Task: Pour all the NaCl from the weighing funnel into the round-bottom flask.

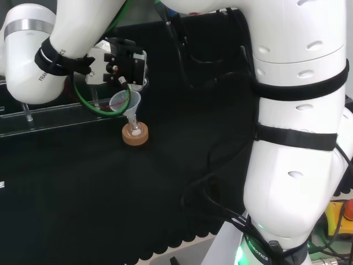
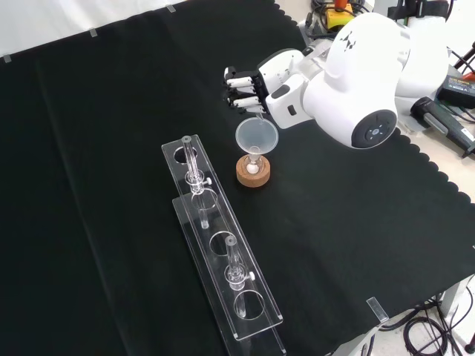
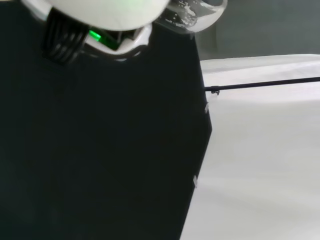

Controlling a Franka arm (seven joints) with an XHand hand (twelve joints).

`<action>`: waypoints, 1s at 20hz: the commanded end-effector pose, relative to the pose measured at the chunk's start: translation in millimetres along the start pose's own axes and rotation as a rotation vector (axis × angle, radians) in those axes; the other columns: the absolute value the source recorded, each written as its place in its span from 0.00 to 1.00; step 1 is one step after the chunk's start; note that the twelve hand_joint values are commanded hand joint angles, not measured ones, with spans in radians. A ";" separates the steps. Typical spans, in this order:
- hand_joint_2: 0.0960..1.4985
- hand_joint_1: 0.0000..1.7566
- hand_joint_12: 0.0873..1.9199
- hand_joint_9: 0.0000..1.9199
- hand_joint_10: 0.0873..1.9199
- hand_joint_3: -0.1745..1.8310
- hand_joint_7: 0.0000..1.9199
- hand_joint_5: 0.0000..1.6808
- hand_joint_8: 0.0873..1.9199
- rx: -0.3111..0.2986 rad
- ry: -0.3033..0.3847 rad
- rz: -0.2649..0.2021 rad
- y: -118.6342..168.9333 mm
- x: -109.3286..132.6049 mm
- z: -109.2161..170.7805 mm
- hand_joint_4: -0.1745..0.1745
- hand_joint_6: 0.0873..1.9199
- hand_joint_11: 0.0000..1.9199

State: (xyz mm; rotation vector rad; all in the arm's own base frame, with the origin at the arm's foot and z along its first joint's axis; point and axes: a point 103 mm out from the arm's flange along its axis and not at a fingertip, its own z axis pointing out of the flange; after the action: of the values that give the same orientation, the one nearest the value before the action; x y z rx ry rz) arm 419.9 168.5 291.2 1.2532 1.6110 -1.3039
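- The black cloth [image 2: 111,111] is covering the bench; in the front view its scalloped edge is running along the right side and the bottom corner, with pale strips of tape sitting at its edges.
- The cork ring [image 2: 254,173] is standing on the cloth near the middle of the front view, carrying the round-bottom flask [image 2: 254,166]; something white is showing inside the flask.
- A clear funnel [image 2: 257,136] is sitting upright in the flask neck, its wide mouth facing up.
- The hand [image 2: 243,87] is hovering just beyond the funnel in the front view, fingers curled. In the head view the hand [image 1: 118,66] is sitting right above the funnel [image 1: 124,102], and a clear piece is showing among the fingers there. I cannot tell if that piece is the weighing funnel or whether the fingers are gripping it.
- A clear plastic rack [image 2: 219,248] is lying on the cloth, left of the cork ring in the front view, with two glass pieces standing upright in its holes.
- The arm's white links [image 2: 360,81] are leaning in from the top right of the front view.
- Beyond the cloth's right edge, cables and tools [image 2: 445,111] are lying about.
- In the wrist view, the cloth [image 3: 100,150] is ending against a white sheet [image 3: 260,160].
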 end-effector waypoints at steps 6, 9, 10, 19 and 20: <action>0.37 0.65 0.54 0.56 0.09 0.41 0.35 0.83 0.30 0.022 0.125 -0.016 -0.2 -6.4 21.4 1.00 0.20 0.41; 0.37 0.65 0.54 0.56 0.09 0.41 0.35 0.83 0.30 0.036 0.175 -0.018 0.1 -10.0 29.6 1.00 0.20 0.41; 0.37 0.65 0.54 0.56 0.09 0.41 0.35 0.83 0.30 0.040 0.190 -0.019 0.1 -10.6 31.7 1.00 0.20 0.41; 0.37 0.65 0.54 0.56 0.09 0.41 0.35 0.83 0.30 0.054 0.330 -0.031 1.4 -16.5 48.1 1.00 0.20 0.41; 0.37 0.65 0.54 0.56 0.09 0.41 0.35 0.83 0.30 0.051 0.341 -0.035 2.1 -18.0 49.6 1.00 0.20 0.41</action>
State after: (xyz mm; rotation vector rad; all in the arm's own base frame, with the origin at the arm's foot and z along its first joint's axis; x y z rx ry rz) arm 423.0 125.2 294.8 1.5174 1.8111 -1.2210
